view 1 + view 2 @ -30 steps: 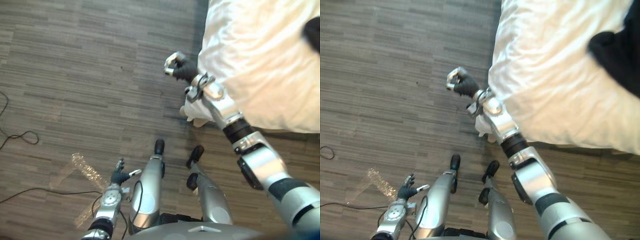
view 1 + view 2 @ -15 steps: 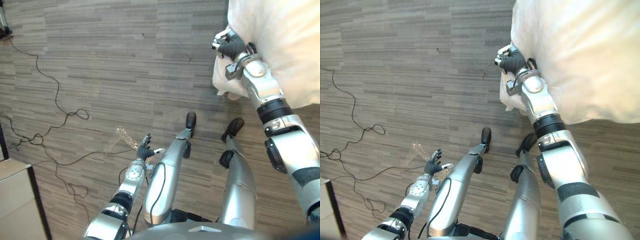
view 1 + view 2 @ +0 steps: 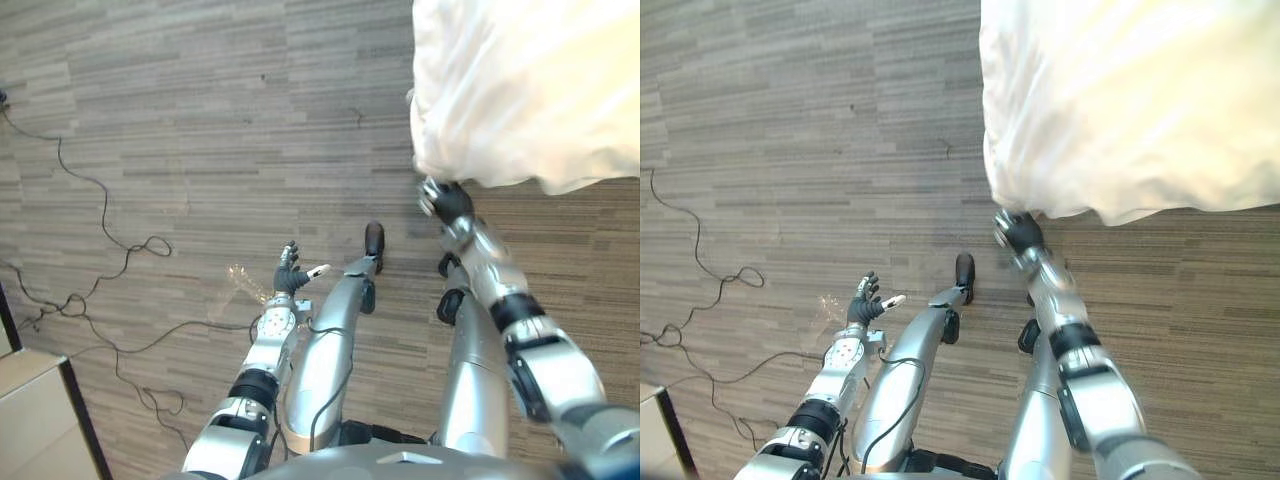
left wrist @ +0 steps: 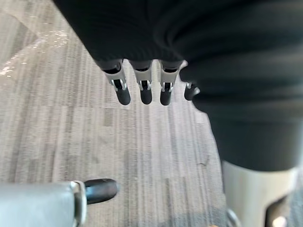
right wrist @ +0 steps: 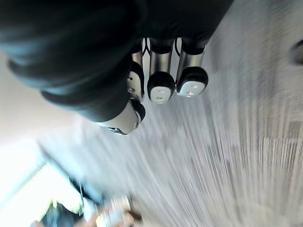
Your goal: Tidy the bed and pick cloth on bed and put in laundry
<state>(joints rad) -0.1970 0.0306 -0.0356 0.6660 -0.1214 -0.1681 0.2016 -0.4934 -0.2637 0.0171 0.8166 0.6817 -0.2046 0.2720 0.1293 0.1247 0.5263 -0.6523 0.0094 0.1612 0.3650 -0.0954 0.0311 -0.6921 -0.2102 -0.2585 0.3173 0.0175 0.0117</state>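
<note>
left hand (image 3: pixel 290 277) hangs low over the floor (image 3: pixel 200 100), fingers loose and empty. right hand (image 3: pixel 444 200) has dropped away from the white bedding (image 3: pixel 520 90), fingers curled on nothing. the hanging corner sits just beyond them. that tug looks finished; the cloth is not yet picked up.

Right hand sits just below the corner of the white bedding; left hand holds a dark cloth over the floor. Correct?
No: the left hand holds nothing; the left wrist view shows its fingers straight, open over the floor. The right hand is just below the corner of the white bedding.
</note>
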